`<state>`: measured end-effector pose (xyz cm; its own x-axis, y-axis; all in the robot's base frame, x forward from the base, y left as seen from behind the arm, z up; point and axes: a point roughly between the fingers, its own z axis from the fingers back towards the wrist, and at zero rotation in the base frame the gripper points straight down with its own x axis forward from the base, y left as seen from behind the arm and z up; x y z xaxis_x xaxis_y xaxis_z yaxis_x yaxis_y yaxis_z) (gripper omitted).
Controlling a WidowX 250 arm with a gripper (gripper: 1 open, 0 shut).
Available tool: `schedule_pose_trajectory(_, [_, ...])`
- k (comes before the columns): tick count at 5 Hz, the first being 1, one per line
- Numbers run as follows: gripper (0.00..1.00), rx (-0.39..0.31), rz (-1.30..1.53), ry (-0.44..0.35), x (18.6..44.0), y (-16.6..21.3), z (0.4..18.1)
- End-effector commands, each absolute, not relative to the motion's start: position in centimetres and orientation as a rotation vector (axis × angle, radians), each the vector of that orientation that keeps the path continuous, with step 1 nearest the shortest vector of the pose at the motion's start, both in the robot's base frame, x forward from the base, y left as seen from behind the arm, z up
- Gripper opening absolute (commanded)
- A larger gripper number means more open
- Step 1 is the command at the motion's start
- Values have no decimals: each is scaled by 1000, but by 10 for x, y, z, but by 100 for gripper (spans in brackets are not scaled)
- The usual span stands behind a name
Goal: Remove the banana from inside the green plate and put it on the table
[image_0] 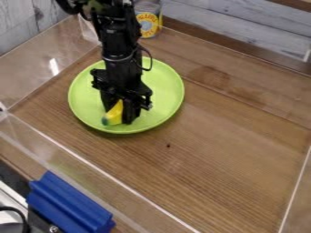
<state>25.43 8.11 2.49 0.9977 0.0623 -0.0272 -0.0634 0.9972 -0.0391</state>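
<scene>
The lime-green plate (165, 86) sits on the brown wooden table (219, 155), left of centre. Inside it, near the front, lies the small yellow banana (113, 116). My black gripper (118, 113) points straight down into the plate, its fingers closed around the banana, which shows between them. The arm rises behind it toward the top of the view and hides part of the plate's middle.
A can with a yellow label (148, 22) stands behind the arm at the back. Clear acrylic walls (73, 164) edge the table. A blue object (67, 207) lies outside the front wall at the lower left.
</scene>
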Motion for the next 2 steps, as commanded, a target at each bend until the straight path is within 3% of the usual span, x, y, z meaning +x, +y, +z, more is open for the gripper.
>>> schedule_pose_trajectory(1, [0, -27, 83, -39, 265, 89, 45])
schedule_pose_trajectory(2, [0, -34, 93, -43, 266, 91, 49])
